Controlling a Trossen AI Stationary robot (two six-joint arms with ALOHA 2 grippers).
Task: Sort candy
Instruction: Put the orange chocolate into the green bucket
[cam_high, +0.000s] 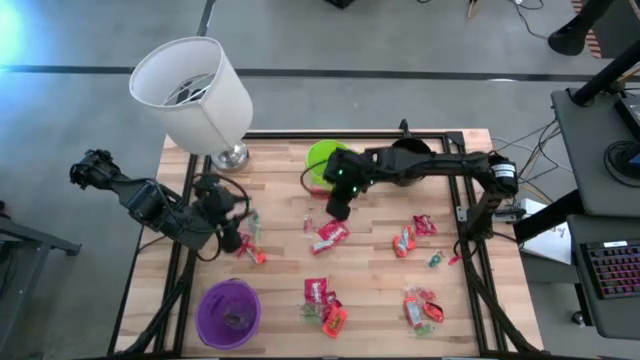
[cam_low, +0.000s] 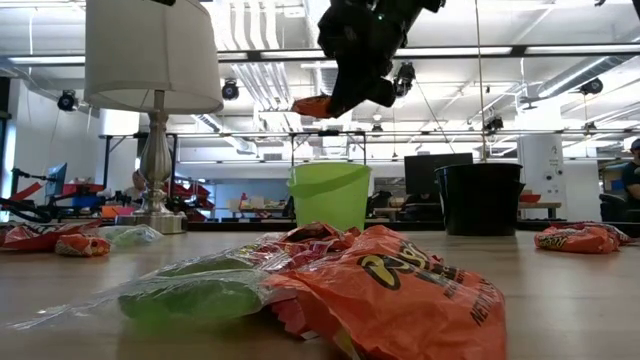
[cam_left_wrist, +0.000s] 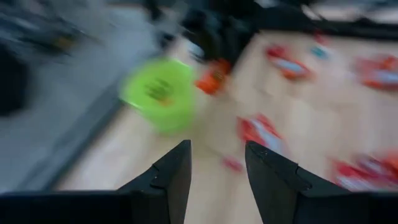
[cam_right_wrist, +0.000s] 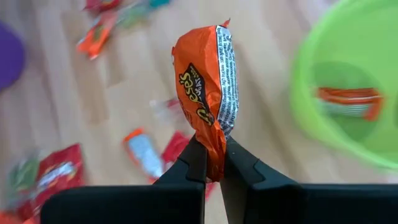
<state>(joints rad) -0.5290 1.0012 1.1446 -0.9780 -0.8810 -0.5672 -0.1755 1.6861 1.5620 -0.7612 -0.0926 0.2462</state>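
Note:
Candy lies scattered on the wooden table (cam_high: 280, 275): red packets (cam_high: 330, 235), (cam_high: 405, 240) and a pile near the front edge (cam_high: 332, 316). My right gripper (cam_high: 340, 207) hangs above the table beside the green cup (cam_high: 322, 160), shut on an orange candy packet (cam_right_wrist: 205, 81). An orange packet (cam_right_wrist: 348, 101) lies inside the green cup (cam_right_wrist: 348, 87). My left gripper (cam_left_wrist: 217, 165) stands open over the table's left part (cam_high: 236, 240), with nothing between its fingers. My right gripper pinches one crimped end (cam_right_wrist: 211, 146) of the orange packet between its two fingers. The fingers slant down from the table's right. The rest of the packet sticks out past the fingertips (cam_low: 312, 106), lifted clear of the table.
A black cup (cam_low: 480, 197) stands at the back beside the green cup (cam_low: 328, 195), partly under my right arm. A purple cup (cam_high: 228, 312) sits at the near left. A lamp with a white shade (cam_high: 195, 95) stands on the far left corner. A black frame (cam_high: 470, 250) borders the table.

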